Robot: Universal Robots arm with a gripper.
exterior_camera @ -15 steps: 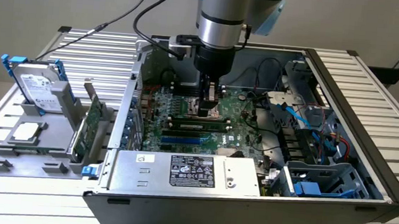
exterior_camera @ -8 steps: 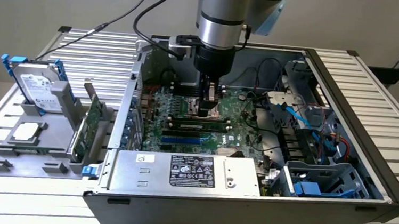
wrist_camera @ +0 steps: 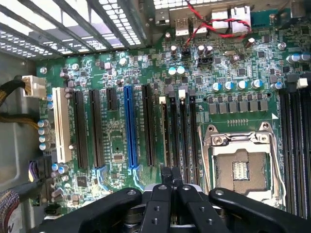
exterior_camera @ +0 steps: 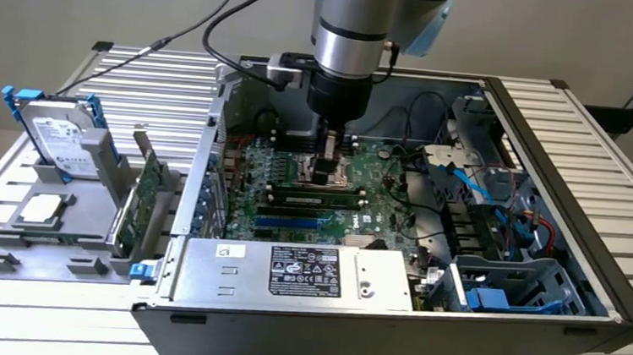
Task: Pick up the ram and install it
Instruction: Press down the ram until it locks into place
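The end effector (exterior_camera: 330, 172) is hovering inside the open computer case (exterior_camera: 547, 119), its fingers (wrist_camera: 171, 177) pressed together on nothing. The ram (exterior_camera: 315, 199) is lying just below it, already sitting in a memory slot on the motherboard (wrist_camera: 116, 141). Judging by this, the install step is finishing; the note forbids guessing further.

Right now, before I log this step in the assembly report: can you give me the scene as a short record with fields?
Pincer: shut, fingers together, low over the motherboard beside the CPU socket
Ram: lying along a memory slot inside the case, not in the pincer
Fully seated: cannot tell
Outside the case: hard drive and expansion card, standing in a grey holder
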